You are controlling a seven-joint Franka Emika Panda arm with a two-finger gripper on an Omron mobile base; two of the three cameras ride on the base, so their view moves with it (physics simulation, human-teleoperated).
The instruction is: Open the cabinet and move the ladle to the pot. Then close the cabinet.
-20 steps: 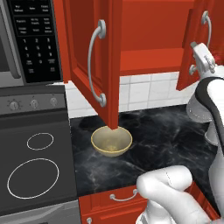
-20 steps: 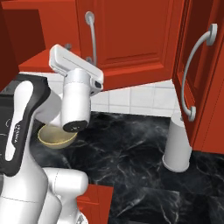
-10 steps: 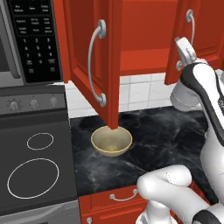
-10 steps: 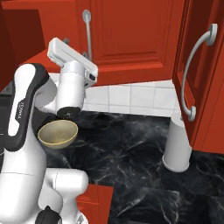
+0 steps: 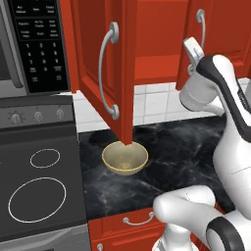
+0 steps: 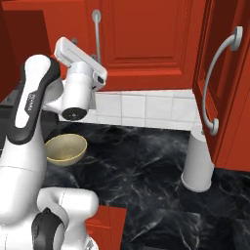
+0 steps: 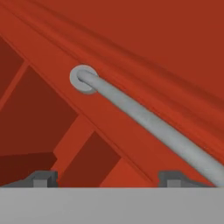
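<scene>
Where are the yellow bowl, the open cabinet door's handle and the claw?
yellow bowl (image 5: 124, 159): left base view, on its inner bottom.
open door's handle (image 5: 104, 72): left base view, mid-length on the curved bar.
claw (image 7: 105, 178): hand view, between the two open finger tips, facing a silver handle.

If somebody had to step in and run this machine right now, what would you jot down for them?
Tool: open, holding nothing, facing the handle of the cabinet's right door.
Cabinet: left door swung wide open; right door looks near shut.
Yellowish bowl sits on the black counter.
Done: left door opened.
Left: open the right door, move the ladle to the pot, close the cabinet.
</scene>
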